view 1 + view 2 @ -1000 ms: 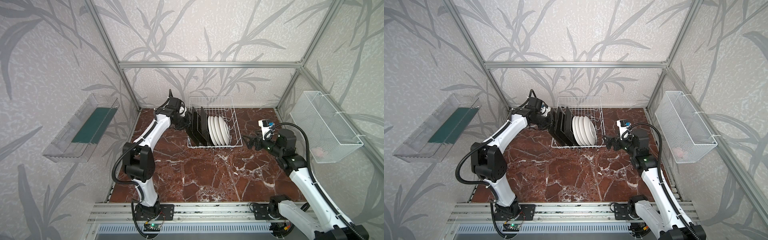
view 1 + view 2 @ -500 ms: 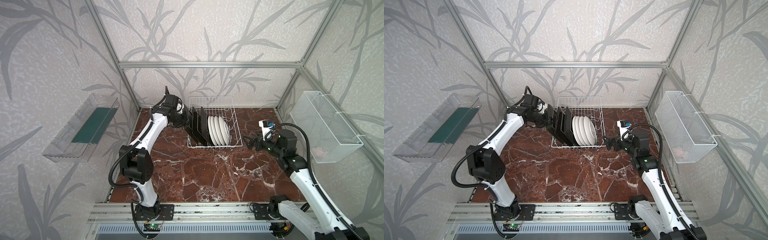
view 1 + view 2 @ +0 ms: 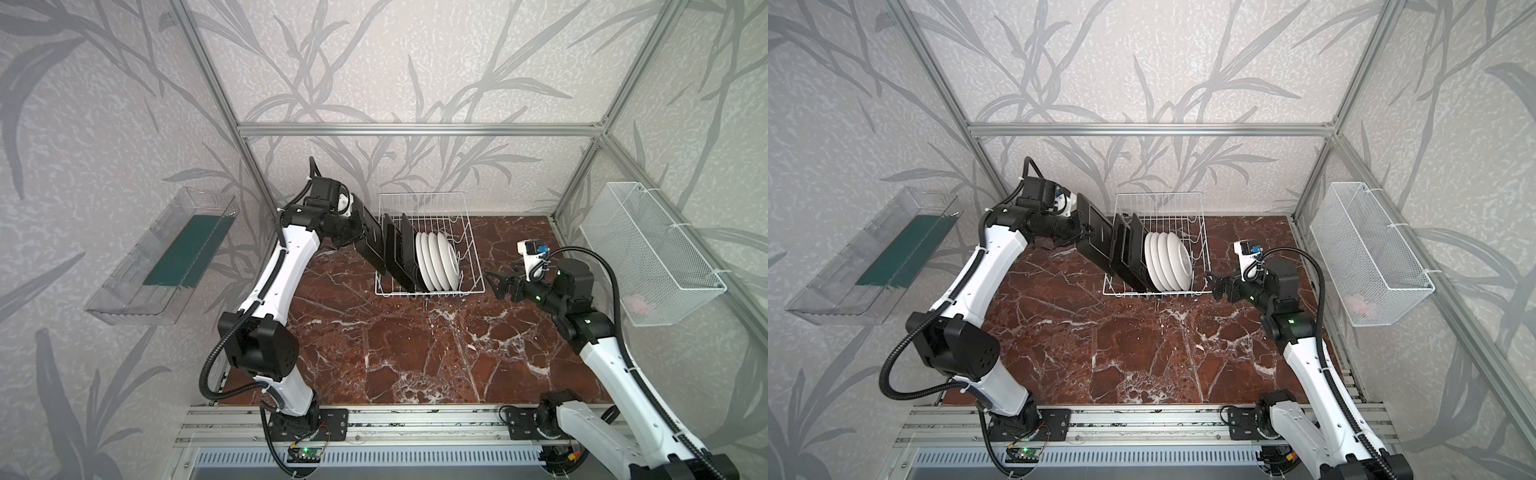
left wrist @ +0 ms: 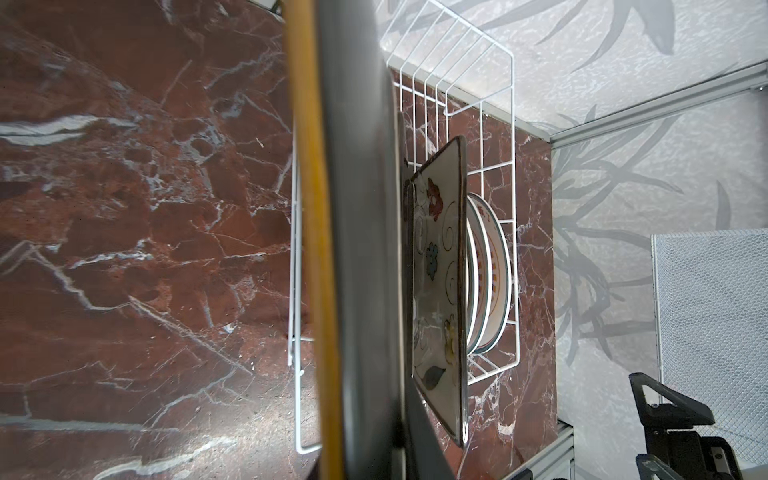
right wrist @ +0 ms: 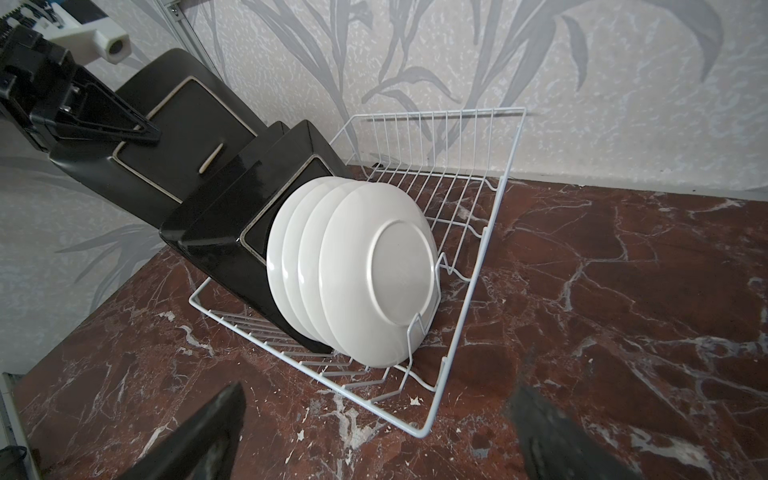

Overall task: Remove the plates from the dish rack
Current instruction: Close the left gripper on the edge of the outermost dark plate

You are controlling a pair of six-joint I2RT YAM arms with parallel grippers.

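Observation:
The white wire dish rack [image 3: 429, 293] [image 3: 1158, 293] stands at the back of the marble table. My left gripper [image 3: 354, 232] [image 3: 1080, 229] [image 5: 149, 133] is shut on a black-backed square plate [image 3: 369, 245] [image 3: 1094, 235] [image 5: 183, 137], tilted up and leftwards over the rack's left end. In the left wrist view this plate [image 4: 357, 249] shows edge-on. Two more square plates [image 3: 399, 251] [image 5: 249, 208] and several round white plates [image 3: 438, 259] [image 3: 1169, 259] [image 5: 374, 266] stand in the rack. My right gripper [image 3: 498, 286] [image 3: 1214, 286] [image 5: 374, 449] is open and holds nothing, just right of the rack's front corner.
A clear plastic tray [image 3: 124, 291] with a green pad hangs on the left wall. On the right wall hangs a white mesh basket [image 3: 665, 266]. Red marble tabletop [image 3: 415, 353] spreads in front of the rack. Aluminium frame posts stand at the back corners.
My left arm has swung up and to the left, drawing the held square plate away from the other square plates and tilting it. The right arm has not moved.

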